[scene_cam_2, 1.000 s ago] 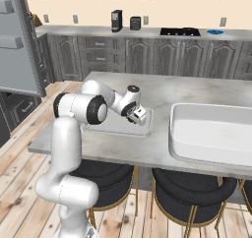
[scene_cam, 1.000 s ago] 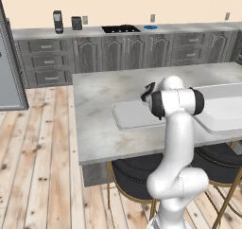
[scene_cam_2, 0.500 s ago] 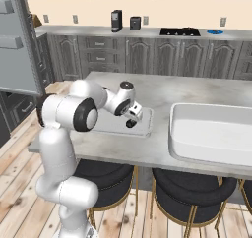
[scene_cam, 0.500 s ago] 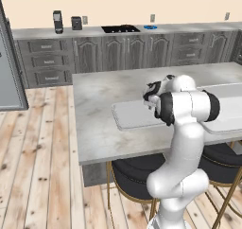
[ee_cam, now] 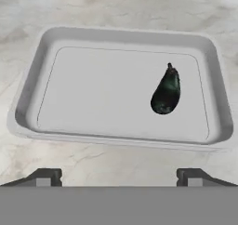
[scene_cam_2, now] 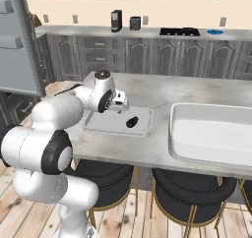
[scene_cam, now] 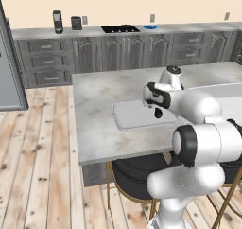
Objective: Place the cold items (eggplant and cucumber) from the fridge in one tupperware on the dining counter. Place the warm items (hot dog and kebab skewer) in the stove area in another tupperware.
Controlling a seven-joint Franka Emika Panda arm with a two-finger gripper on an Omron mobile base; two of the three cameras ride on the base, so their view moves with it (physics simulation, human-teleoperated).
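Note:
A dark eggplant point(ee_cam: 166, 91) lies free in a shallow white tupperware point(ee_cam: 29, 82) on the grey dining counter, toward the tray's right side in the hand view. My gripper point(ee_cam: 119, 176) hovers above the tray's near rim, open, with nothing between its fingertips point(ee_cam: 46, 176). From the left base view the eggplant point(scene_cam: 158, 113) sits in the tupperware point(scene_cam: 130, 117) just below the hand point(scene_cam: 156, 96). In the right base view the gripper point(scene_cam_2: 121, 104) hangs above the tupperware point(scene_cam_2: 106, 126), left of the eggplant point(scene_cam_2: 131, 122).
A large white basin point(scene_cam_2: 211, 133) sits on the counter to the tray's right. Black stools point(scene_cam_2: 189, 188) stand under the counter's front edge. The fridge with its open door point(scene_cam_2: 19, 45) is at far left. The stove point(scene_cam_2: 179, 32) is on the back counter.
The jaws have opened wide and the eggplant now lies loose in the tupperware. The hand has drawn back a little from over the tray.

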